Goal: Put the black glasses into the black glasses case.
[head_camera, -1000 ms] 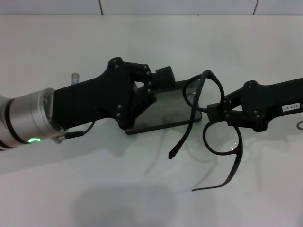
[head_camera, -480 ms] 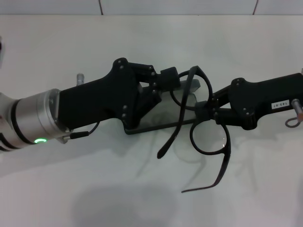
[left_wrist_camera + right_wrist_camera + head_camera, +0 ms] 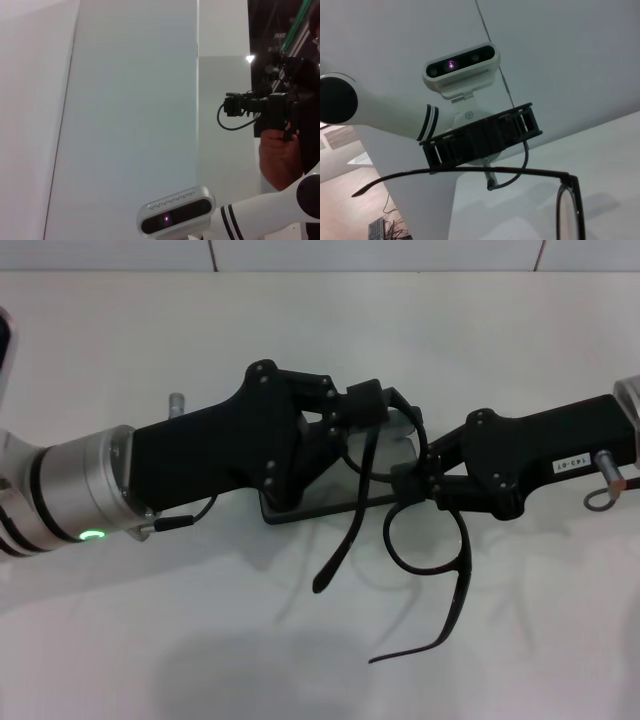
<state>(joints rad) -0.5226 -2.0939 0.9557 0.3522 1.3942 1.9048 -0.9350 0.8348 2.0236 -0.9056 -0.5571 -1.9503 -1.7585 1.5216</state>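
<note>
Right gripper (image 3: 418, 480) pinched shut on the bridge of the black glasses (image 3: 425, 540), holding them tilted above the right end of the black glasses case (image 3: 330, 502), both temple arms splayed open and hanging toward the table (image 3: 520, 640). Left gripper (image 3: 375, 412) over the case's far edge; closed. Case lying on the table beneath both grippers.
</note>
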